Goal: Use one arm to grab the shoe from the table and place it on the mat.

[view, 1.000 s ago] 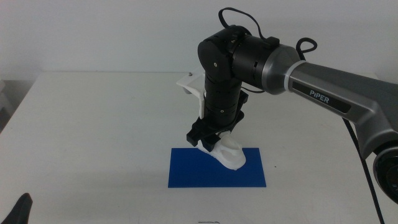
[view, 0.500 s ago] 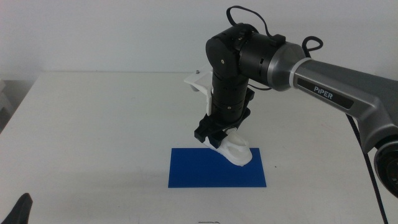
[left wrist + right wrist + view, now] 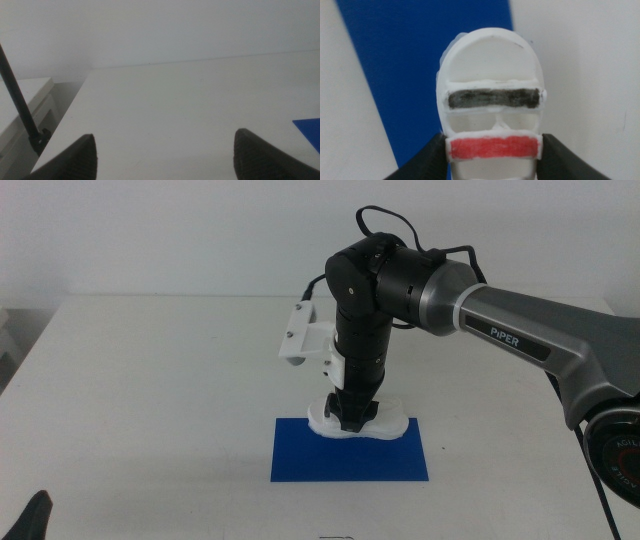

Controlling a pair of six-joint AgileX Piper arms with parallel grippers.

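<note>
The right arm (image 3: 520, 330) reaches in from the right and points straight down over the mat (image 3: 350, 458). Its gripper (image 3: 352, 412) is shut on the shoe (image 3: 385, 426), which is held level just above the mat's far edge. In the right wrist view the jaws press both sides of the shoe (image 3: 490, 57) beside its red strap, with the black strap farther out and the blue mat (image 3: 415, 60) beneath. My left gripper (image 3: 35, 515) waits at the near left corner, and its jaws stand wide apart in the left wrist view (image 3: 165, 160).
The table's left edge and a dark cable (image 3: 20, 105) show in the left wrist view, with a corner of the mat (image 3: 310, 127). A white bracket (image 3: 300, 338) sticks out left of the right arm's wrist. A white wall stands behind the table.
The right arm has come down and turned its wrist, bringing the tilted shoe level above the mat's far edge. The white bracket has swung to the left. The left gripper has not moved.
</note>
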